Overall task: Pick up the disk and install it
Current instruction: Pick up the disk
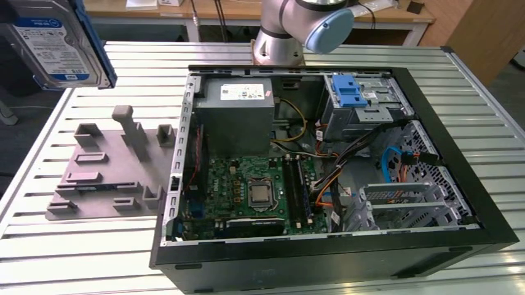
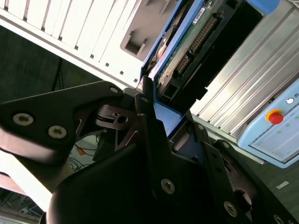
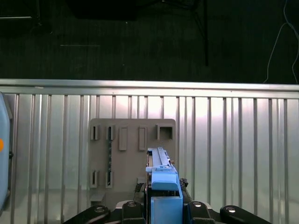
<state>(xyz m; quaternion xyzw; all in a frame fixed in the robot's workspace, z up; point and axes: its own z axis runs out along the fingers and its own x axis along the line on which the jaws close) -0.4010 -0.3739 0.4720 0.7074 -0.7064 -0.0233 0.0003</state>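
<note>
The pincer [image 2: 166, 109] is closed tight on the disk [image 1: 53, 46]. In the second wrist view its two black fingers [image 2: 142, 100] press on the blue side rails at one short end, and the connector edge and green board run away from them. The disk is up in the air, touching neither the table [image 1: 82, 246] nor anything on it. It is well apart from the open computer case [image 1: 328, 255], off the case's side that faces the exterior view's left, and high above the level of its rim. The grey slotted tray [image 1: 107, 172] lies on the table just beside that same side of the case. In the first wrist view the disk's free end points down toward the tray, so I judge the long axis to run from the pincer toward the table, close to upright with a slight lean. The labelled face is turned toward the exterior camera. Inside the case, the metal drive cage [image 1: 373, 107] with its blue bracket [image 1: 351, 91] sits in the corner toward the exterior view's right, near the arm's base [image 1: 279, 46]. The grey power box [image 1: 238, 117] and part of the green board [image 1: 246, 184] lie between that corner and the tray side. So, as I read it, the whole width of the case separates the held disk from that cage. The disk also stands on end, not flat like the cage's shelves.
</note>
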